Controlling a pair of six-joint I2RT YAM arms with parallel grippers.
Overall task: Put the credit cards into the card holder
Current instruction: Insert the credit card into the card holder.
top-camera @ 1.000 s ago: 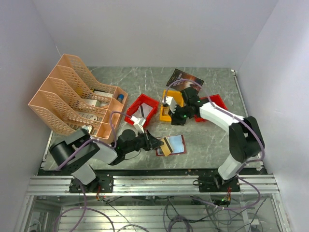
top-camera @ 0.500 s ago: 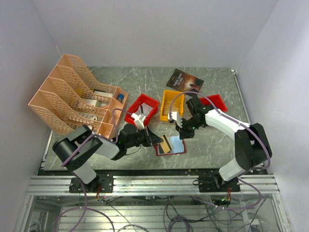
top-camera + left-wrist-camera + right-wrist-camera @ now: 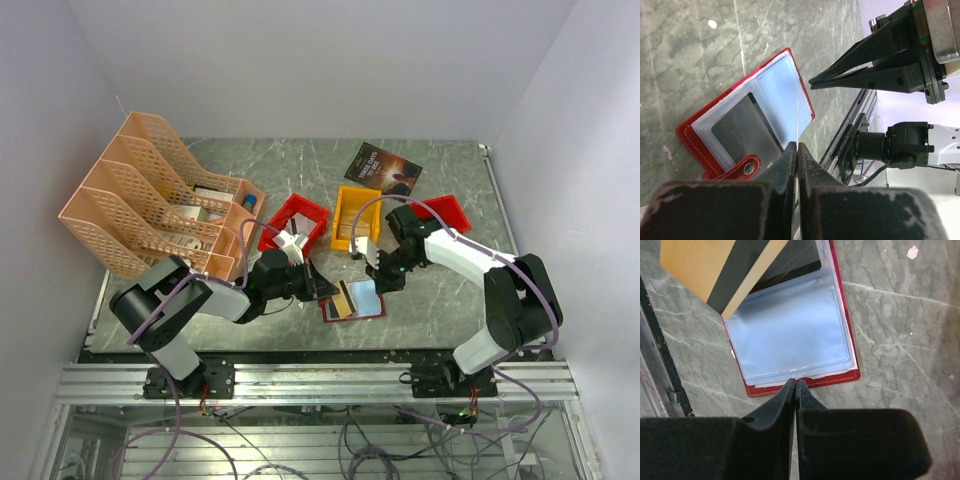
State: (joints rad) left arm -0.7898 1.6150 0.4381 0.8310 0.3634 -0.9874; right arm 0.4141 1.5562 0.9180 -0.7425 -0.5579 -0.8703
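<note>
Card holder (image 3: 367, 300) lies open at centre of worktop (image 3: 445, 300), close to near edge. One dark card (image 3: 747, 131) looks pocketed already. L gripper (image 3: 796, 146) clamps gold-striped card (image 3: 700, 265) above holder, not yet inserted. R gripper (image 3: 795, 384) closed, apparently empty, tip at holder's rim. Little room nearward; more open twd right edge.

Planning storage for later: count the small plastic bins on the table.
3. One red bin sits left of centre, a yellow bin just right of it, and a second red bin further right, partly covered. No others show.
</note>
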